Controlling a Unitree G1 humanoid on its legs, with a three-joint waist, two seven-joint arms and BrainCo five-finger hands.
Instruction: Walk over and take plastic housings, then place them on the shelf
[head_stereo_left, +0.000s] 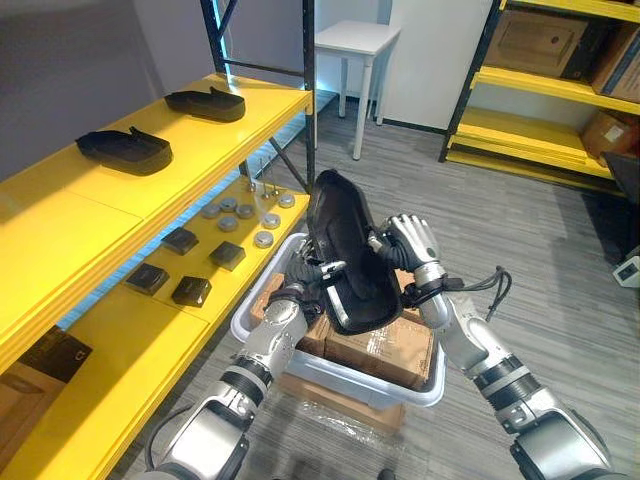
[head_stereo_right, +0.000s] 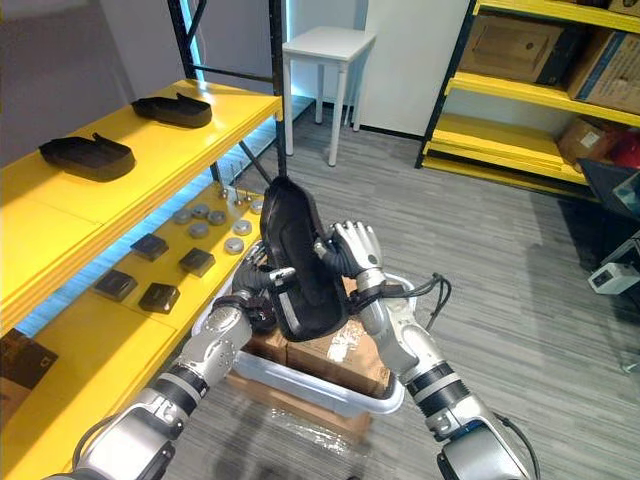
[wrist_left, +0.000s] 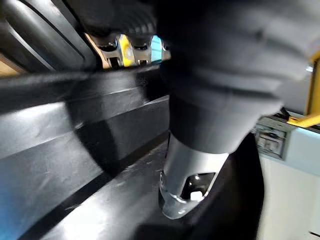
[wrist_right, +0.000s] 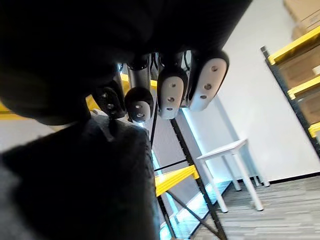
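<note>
Plastic housing, black and tilted on end, is held at the frame's centre between both hands, above a white bin of cardboard boxes. The left hand grips its lower edge, thumb inside and fingers curled over the rim. The right hand holds its right side edge, fingers straight. Two more housings lie on the yellow shelf, upper left.

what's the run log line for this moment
black housing: held tilted above bin | left hand: gripping rim | right hand: bracing side | target: yellow shelf
</note>
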